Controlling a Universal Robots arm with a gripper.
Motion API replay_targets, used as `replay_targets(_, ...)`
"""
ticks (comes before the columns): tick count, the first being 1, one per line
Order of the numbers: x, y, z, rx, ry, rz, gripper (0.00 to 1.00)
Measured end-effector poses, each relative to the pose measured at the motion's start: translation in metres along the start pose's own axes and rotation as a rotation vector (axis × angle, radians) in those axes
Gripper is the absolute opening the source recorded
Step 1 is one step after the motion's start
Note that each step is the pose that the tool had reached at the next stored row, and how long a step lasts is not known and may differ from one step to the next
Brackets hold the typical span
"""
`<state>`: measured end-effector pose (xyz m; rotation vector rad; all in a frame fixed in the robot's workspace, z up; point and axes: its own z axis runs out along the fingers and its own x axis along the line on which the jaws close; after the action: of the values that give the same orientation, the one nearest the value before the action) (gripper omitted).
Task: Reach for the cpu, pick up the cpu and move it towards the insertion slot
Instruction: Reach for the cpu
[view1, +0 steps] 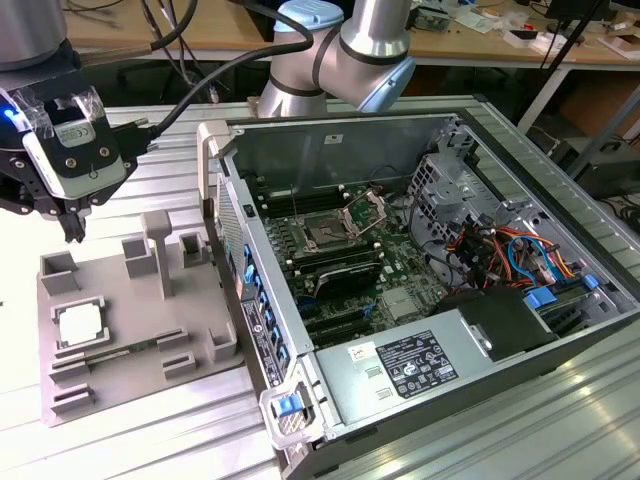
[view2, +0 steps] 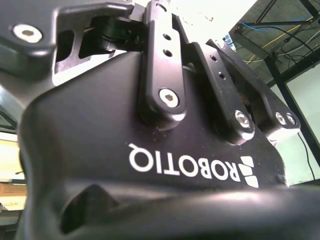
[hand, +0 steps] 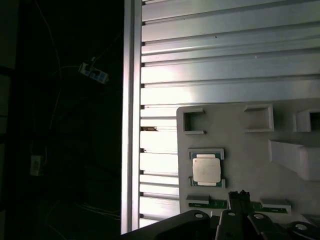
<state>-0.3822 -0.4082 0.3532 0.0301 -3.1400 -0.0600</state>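
My gripper (view1: 72, 230) hangs empty, tips pinched together. The cpu (hand: 206, 168) sits below it in the tray (view1: 130, 335), off-centre. I'd open wide, centre over it and descend square.

An electronics workshop: an opened grey metal computer case (view1: 330, 150) on a ribbed aluminium tabletop (view1: 560, 420), with a cable-strewn wooden workbench (view1: 480, 48) behind.

There is one cpu (view1: 78, 325), one grey tray (view1: 130, 310), one open computer case (view1: 340, 145), one insertion slot (view1: 325, 236) and one robot arm (view1: 370, 50).
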Motion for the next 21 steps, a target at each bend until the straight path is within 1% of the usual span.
replay_targets(2,0.0000,0.0000,0.0014,0.0000,-0.0001,0.000,0.11)
replay_targets(21,0.0000,-0.0002,0.0050,0.0000,-0.0001,0.000,0.11)
